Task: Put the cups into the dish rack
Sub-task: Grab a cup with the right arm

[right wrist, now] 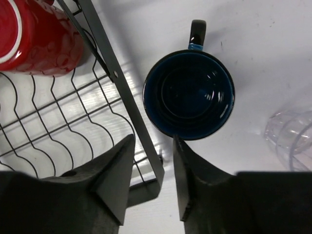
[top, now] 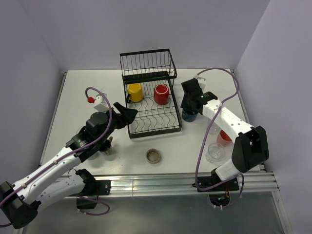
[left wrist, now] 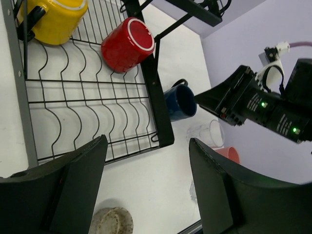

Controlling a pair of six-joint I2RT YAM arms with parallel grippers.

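Top external — yellow mug (top: 135,92), red mug (top: 161,94) in dish rack (top: 155,132); navy mug (top: 190,116) outside — left gripper (left wrist: 147,144), right gripper (right wrist: 152,141) released

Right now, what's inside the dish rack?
A yellow mug and a red mug, both at the far end. The nearer rows look bare. From above, the left gripper covers part of the dish rack's left side.

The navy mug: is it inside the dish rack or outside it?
Outside. The navy mug sits on the white table, just beside the dish rack side bar; no rack wires lie under it.
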